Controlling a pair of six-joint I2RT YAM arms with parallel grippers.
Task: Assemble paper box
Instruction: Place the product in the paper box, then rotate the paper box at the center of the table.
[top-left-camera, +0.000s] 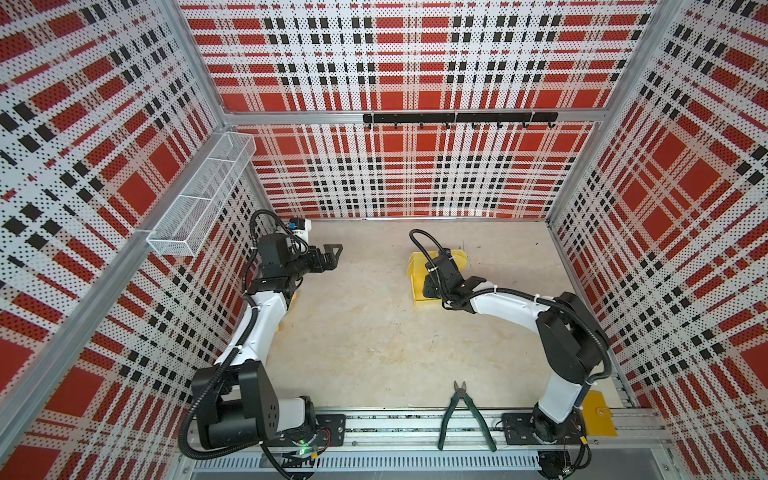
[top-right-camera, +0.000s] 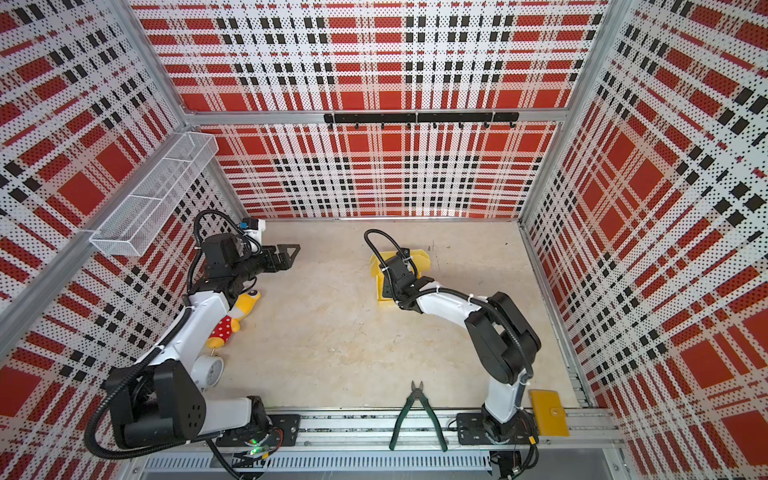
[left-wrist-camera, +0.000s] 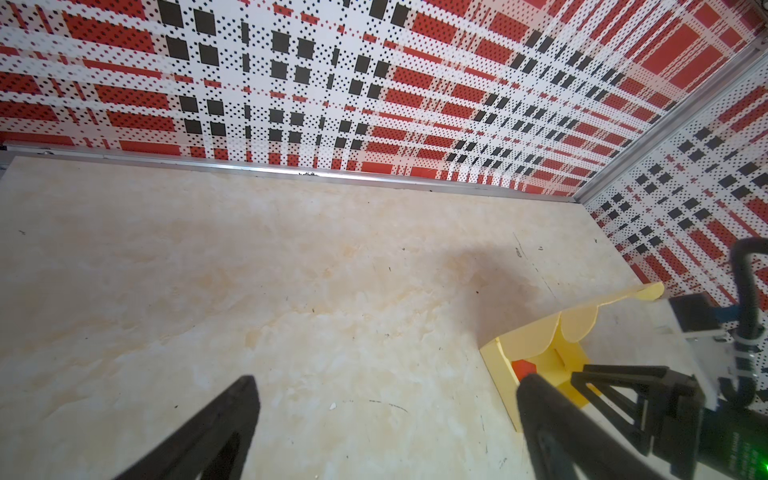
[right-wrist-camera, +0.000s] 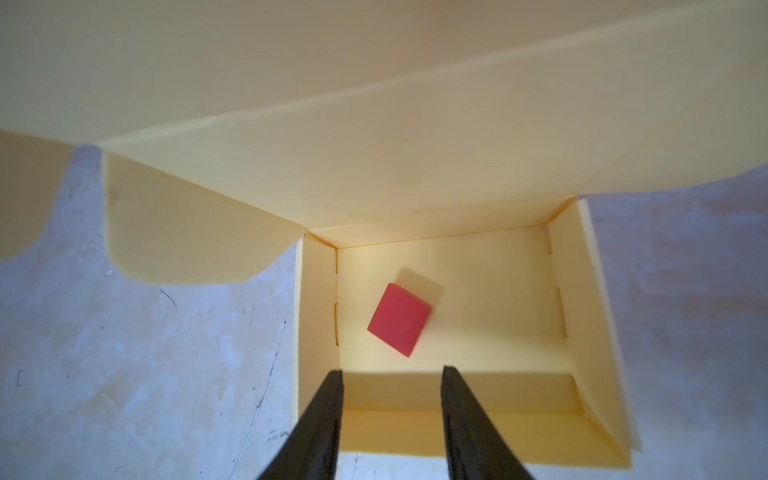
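The left claw (top-left-camera: 332, 257) hangs wide apart, well left of the paper box (top-left-camera: 415, 266), which stands right of centre on the bench (top-left-camera: 374, 332). Directly above the box's near wall, the right claw (right-wrist-camera: 392, 374) is half-spread, empty, and the nearer.

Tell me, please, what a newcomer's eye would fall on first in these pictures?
The loud red, white and black plaid walls around the whole cell strike first. Next comes the pale yellow paper box toward the back of the table, with a red block lying inside and the right gripper above it, jaws apart. Green pliers lie at the front edge.
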